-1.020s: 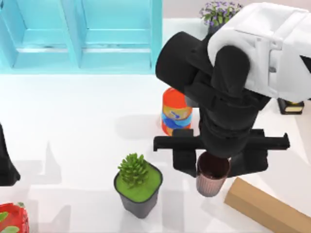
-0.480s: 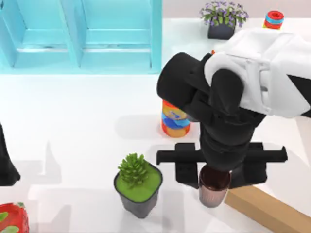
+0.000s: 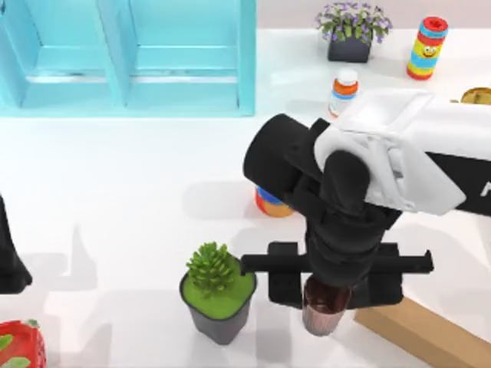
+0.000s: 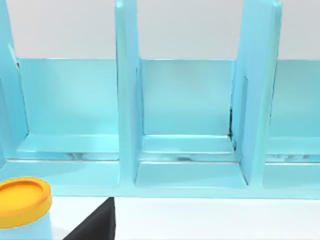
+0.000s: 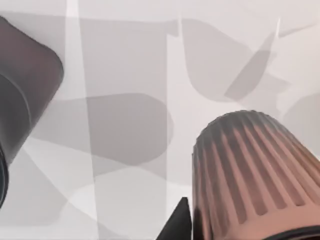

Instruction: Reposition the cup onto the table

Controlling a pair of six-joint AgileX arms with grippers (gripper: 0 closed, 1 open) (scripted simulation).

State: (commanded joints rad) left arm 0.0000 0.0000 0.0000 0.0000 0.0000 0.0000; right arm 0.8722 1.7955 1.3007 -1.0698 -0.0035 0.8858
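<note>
Top view: right gripper (image 3: pixel 325 285) sits at about 5 o'clock on the table (image 3: pixel 115 192), its black fingers pinching the cup (image 3: pixel 322 313) from either side. The cup is a small reddish-brown cylinder, dark inside, upright; whether its base touches the glossy white surface cannot be told. In the right wrist view the cup (image 5: pixel 255 175) shows close vertical ribs down its wall, matte copper-brown, with soft grey shadows on the white surface behind.

Just beside the cup at its 9 o'clock: a black square plant pot (image 3: pixel 219 295) with a spiky green succulent. At its 3 to 4 o'clock, a flat tan cardboard-like box (image 3: pixel 422 330), edge-on near the gripper. The orange can with blue band (image 3: pixel 270 202), rounded and glossy, is partly hidden under the black arm at 12 o'clock from the cup.

Light blue shelf unit (image 3: pixel 126 57), smooth panels and upright dividers, at 11 o'clock of the table.

Left arm (image 3: pixel 9 257) parked at 9 o'clock edge; its fingers: cannot tell.
</note>
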